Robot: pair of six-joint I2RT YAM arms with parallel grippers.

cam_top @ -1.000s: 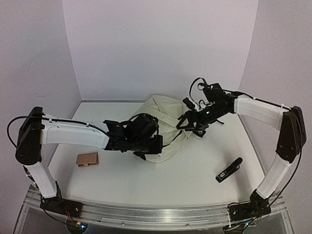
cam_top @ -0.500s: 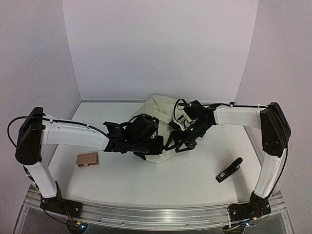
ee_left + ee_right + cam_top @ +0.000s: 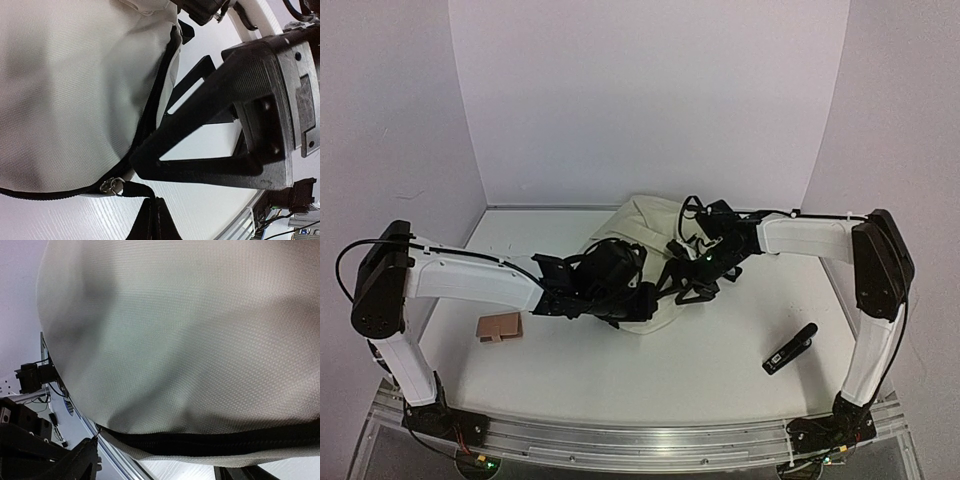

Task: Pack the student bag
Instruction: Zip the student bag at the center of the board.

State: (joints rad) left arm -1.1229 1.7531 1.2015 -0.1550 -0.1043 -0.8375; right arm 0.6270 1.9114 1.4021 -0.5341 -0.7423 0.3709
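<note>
The cream student bag [image 3: 645, 222] lies at the back middle of the table, its black zipper along the near edge. My left gripper [image 3: 638, 300] is at the bag's near edge. In the left wrist view [image 3: 152, 205] it is shut on the black zipper pull strap [image 3: 125, 190], just off the bag [image 3: 75, 85]. My right gripper [image 3: 685, 283] sits close beside it at the bag's near right edge, and one of its fingers [image 3: 210, 125] shows in the left wrist view. In the right wrist view the bag [image 3: 190, 330] fills the frame with its zipper [image 3: 215, 442] low down. The right fingers [image 3: 75, 465] stand wide apart, holding nothing.
A small brown flat item [image 3: 500, 326] lies on the table at the left. A black pen-like device [image 3: 790, 349] lies at the near right. White walls close the back and sides.
My right gripper has swung from the back right down and left to the bag's near edge, beside my left gripper. The left gripper has shifted slightly, still holding the pull.
</note>
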